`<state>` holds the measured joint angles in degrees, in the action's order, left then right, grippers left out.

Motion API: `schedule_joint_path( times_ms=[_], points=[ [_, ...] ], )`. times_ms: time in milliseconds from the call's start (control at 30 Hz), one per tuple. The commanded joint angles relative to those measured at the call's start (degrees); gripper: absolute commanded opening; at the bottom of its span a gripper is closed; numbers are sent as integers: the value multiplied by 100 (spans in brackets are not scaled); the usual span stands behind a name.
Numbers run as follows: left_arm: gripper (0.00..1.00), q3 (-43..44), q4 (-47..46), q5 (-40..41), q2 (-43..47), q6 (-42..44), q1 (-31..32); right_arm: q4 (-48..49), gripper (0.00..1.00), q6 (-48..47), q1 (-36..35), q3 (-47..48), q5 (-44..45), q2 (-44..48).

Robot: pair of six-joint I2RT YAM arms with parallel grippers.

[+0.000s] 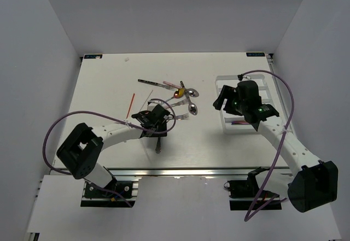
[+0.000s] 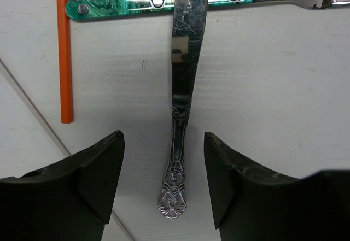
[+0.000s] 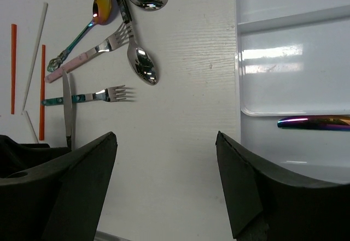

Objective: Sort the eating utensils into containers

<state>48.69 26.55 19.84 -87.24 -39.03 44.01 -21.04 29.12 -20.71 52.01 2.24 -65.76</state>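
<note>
Where grey walls (image 1: 175, 11) close round, white table (image 1: 104, 82) (cutlery (image 1: 192, 109) scattered)

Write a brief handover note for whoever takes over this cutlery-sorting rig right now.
Left gripper: open, straddling the ornate silver knife on the table, not gripping it.
Right gripper: open, empty, beside the white plastic cutlery tray.
Done: one iridescent utensil seen in the tray.
To do: knife, spoons, forks and chopsticks, all on the table.

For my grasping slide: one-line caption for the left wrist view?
Open left gripper straddles the ornate handle of a silver knife lying across a green-handled fork.
</note>
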Motion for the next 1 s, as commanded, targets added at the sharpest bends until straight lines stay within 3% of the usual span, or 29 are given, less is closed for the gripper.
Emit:
schedule_joint_path(
  times_ms=[0, 433, 567, 667, 767, 900, 967],
  points=[
    [69, -26, -220, -138, -82, -44, 29, 179, 78, -153, -30, -77, -171, 81],
    [32, -140, -264, -270, -768, -88, 37, 170, 79, -188, -30, -94, -136, 230],
    [2, -254, -228, -313, -672, -96, 55, 153, 80, -188, -30, -103, -83, 344],
    [0, -316, -255, -384, -540, -114, 73, 205, 81, -188, -30, -138, -162, 362],
    [0, -316, -299, -445, -259, -79, 134, 573, 84, -231, -30, -339, -784, 327],
    [0, -351, -685, -629, 329, 18, 283, 1749, 89, 118, -38, -936, -2311, 116],
    [0, -526, -1131, -909, 734, 97, 336, 2812, 89, 810, -126, -1253, -2482, 2]
  ],
)
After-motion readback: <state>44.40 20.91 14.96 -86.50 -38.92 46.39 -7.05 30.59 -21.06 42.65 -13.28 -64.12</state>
